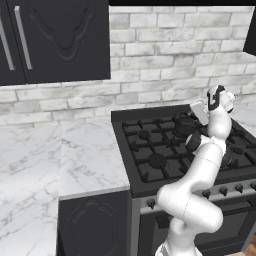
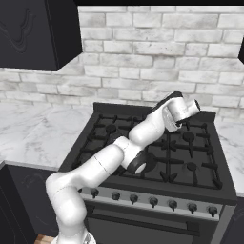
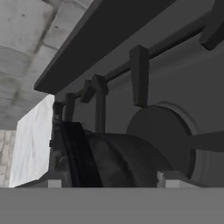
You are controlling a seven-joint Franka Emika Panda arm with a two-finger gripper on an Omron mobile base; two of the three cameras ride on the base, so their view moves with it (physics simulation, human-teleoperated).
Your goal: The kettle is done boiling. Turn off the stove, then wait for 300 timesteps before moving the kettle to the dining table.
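Flat even rendered light, soft low-resolution edges, hand view dim

Setting: rendered domestic kitchen.
Evidence: a black gas stove (image 1: 165, 150) with cast-iron grates and a row of front knobs (image 2: 153, 201) sits between white grey-veined marble counters (image 1: 85, 157); dark cabinet doors (image 1: 92, 222) stand below the counter, dark wall cabinets (image 1: 55, 37) with bar handles hang above, and a pale grey brick backsplash (image 2: 157, 62) covers the wall behind.
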